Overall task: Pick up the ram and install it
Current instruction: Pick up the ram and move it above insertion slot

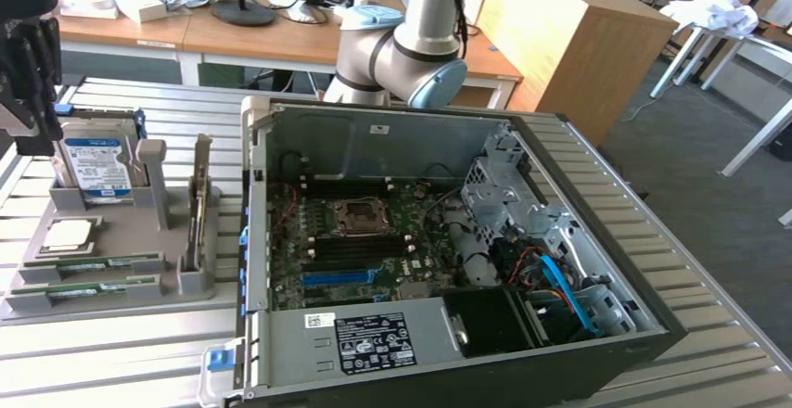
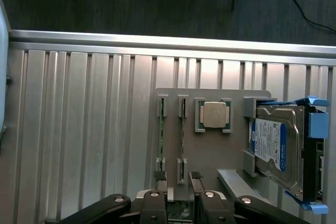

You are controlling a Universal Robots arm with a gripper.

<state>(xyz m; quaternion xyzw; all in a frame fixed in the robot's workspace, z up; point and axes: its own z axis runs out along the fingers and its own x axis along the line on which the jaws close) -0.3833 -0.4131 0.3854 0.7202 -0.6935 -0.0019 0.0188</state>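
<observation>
Two ram sticks, thin green boards with white labels, stand on edge in slots of a grey holder tray (image 1: pixel 111 311): one ram stick (image 1: pixel 96 264) (image 2: pixel 161 140) and a second ram stick (image 1: pixel 87 288) (image 2: pixel 182 140) beside it. My gripper (image 1: pixel 31 121) (image 2: pixel 177 182) hangs well above the tray at the exterior view's left. It is open, its black fingertips (image 2: pixel 159 178) apart with nothing between them. The open computer case (image 1: pixel 433 130) lies to the exterior view's right of the tray, with the motherboard (image 1: pixel 359 241) exposed.
On the same tray sit a square silver processor chip (image 1: pixel 69 235) (image 2: pixel 214 115) and a blue-labelled hard drive (image 1: pixel 96 162) (image 2: pixel 275 145) in a blue bracket. A grey upright post (image 1: pixel 151 181) and a card on edge (image 1: pixel 198 209) rise from the tray. The ribbed metal table (image 2: pixel 79 129) surrounds it.
</observation>
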